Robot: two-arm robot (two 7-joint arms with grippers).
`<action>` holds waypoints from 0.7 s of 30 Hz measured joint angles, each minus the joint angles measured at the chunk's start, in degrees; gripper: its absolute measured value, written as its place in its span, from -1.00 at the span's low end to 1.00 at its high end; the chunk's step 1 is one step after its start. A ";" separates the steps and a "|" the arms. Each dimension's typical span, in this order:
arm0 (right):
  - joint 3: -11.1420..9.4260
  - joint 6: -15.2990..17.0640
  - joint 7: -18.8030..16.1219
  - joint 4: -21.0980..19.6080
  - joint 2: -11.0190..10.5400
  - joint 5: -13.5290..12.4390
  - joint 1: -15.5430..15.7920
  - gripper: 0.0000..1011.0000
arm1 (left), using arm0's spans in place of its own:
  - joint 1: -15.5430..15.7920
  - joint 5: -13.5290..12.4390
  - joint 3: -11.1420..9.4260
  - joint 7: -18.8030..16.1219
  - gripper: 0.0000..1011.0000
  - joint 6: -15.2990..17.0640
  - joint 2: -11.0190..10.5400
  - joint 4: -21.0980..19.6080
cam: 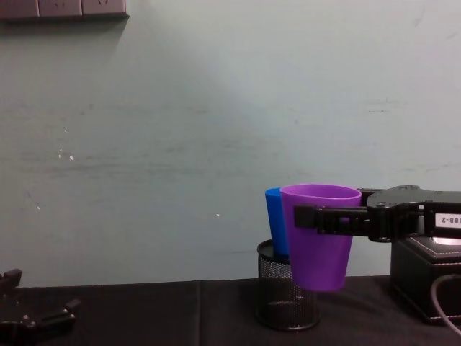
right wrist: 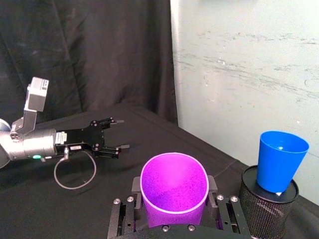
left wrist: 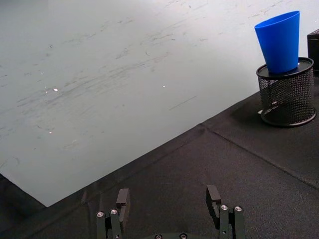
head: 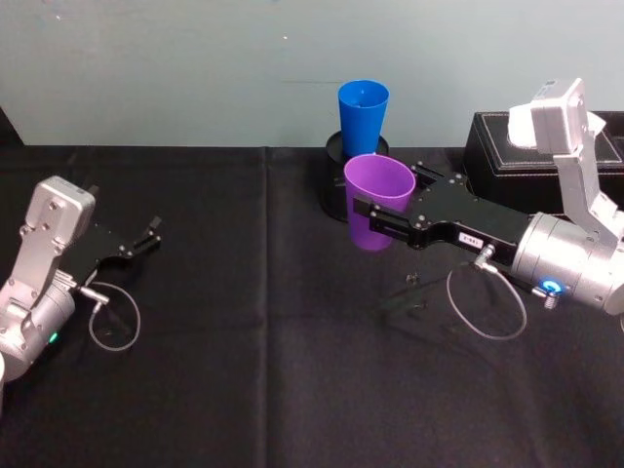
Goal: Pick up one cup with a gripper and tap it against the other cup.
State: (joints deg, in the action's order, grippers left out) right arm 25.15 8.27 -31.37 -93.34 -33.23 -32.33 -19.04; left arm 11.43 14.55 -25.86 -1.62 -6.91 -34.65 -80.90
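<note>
My right gripper (head: 387, 195) is shut on the purple cup (head: 370, 234), holding it upright and lifted off the black table. Its fingers clamp the cup's two sides in the right wrist view, where the purple cup (right wrist: 173, 186) is in the foreground. The blue cup (head: 363, 115) stands upright on an upturned black mesh pen pot (head: 334, 151) at the back of the table. The purple cup hangs just in front of it, with a gap between them in the right wrist view. In the chest view the purple cup (cam: 320, 238) partly covers the blue cup (cam: 274, 223). My left gripper (head: 151, 234) rests open, low at the table's left.
A black box (head: 507, 161) stands at the back right, beside the right arm. A black cloth covers the table (head: 244, 370), and a pale wall runs behind it. Thin cable loops hang from both wrists.
</note>
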 joint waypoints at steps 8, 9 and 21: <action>0.00 0.00 0.00 0.00 0.00 0.00 0.00 0.45 | 0.00 0.00 0.00 0.00 0.99 0.00 0.00 0.00; 0.00 0.00 0.00 0.00 0.00 0.00 0.00 0.45 | 0.00 0.00 0.00 0.00 0.99 0.00 0.00 0.00; 1.30 -0.47 2.51 1.39 1.18 2.17 -1.00 0.45 | 0.00 0.00 0.00 0.00 0.99 0.00 0.00 0.00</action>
State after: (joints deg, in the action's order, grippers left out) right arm 26.45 7.80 -28.87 -91.95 -32.05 -30.17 -20.04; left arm 11.43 14.55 -25.86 -1.62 -6.90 -34.65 -80.90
